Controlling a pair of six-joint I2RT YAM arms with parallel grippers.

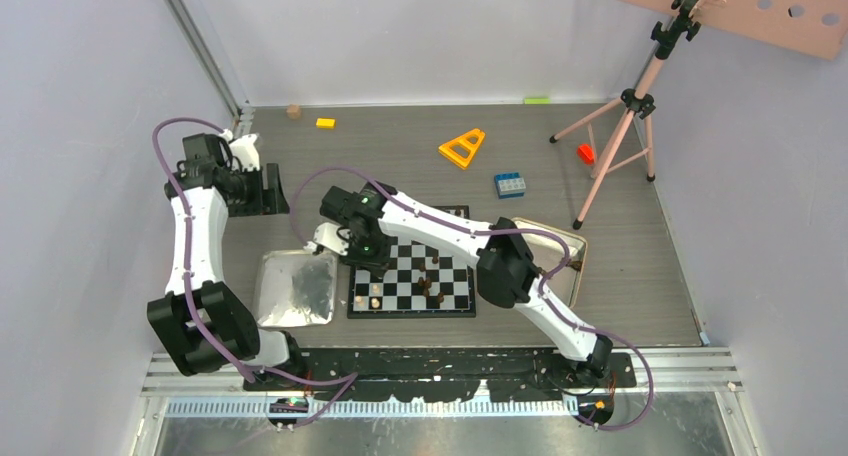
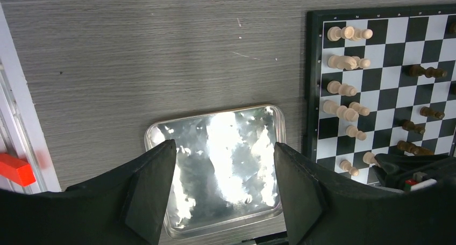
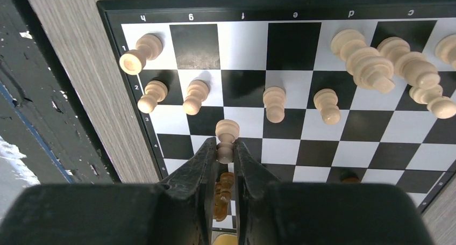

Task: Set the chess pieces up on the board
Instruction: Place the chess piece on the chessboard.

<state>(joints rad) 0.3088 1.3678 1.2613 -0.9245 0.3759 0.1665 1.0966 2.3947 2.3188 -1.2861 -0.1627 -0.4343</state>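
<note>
right gripper (image 3: 226, 148) pinched tight on a light tan pawn (image 3: 227, 131) over the board (image 3: 293, 46) — left gripper (image 2: 224, 151) gapes wide, empty, above the table behind the silver tray (image 2: 161, 130).

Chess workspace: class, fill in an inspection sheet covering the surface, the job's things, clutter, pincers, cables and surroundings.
Surface: grey wood-grain table.
Job's things: chessboard carrying light pieces and dark pieces; setup unfinished.
Clutter: silver tray, gold-rimmed tin, blue brick, orange triangle, yellow block.
Pincers: right pincer shut on a light pawn over the board; left pincer open, holding nothing.
Cables: purple cables along both arms.
Surroundings: pink tripod, pegboard.
</note>
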